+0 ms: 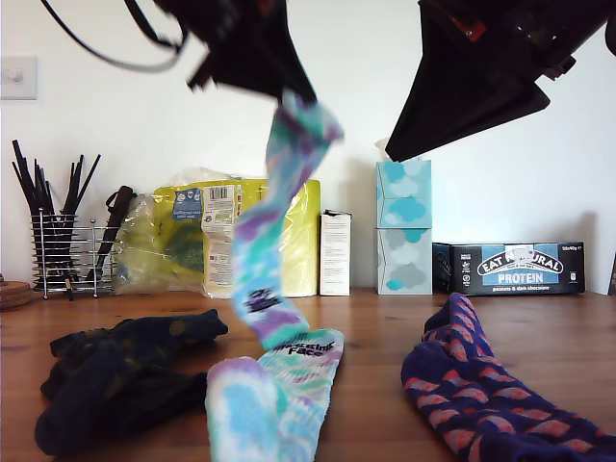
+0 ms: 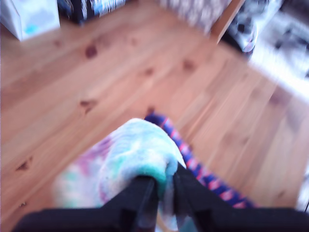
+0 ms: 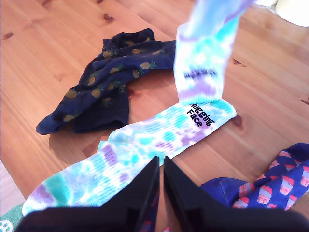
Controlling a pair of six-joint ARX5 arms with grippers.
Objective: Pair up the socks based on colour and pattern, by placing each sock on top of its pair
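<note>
Exterior view: hanging tie-dye sock [image 1: 279, 212] pinched by first hand [image 2: 164, 191], low end touching flat tie-dye sock [image 1: 279, 395], unlaid. Second hand [image 3: 161, 181] pressed together, empty. Spotted sock [image 1: 481, 385] unpaired.

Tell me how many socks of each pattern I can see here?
Tie-dye socks: 2, one hanging from my first end effector, one flat on the table.
Navy socks with yellow pineapples: a crumpled pile, seemingly 2, though I cannot separate them for sure.
Navy socks with red-orange pattern: at least 1 visible.
Total: about 5.
</note>
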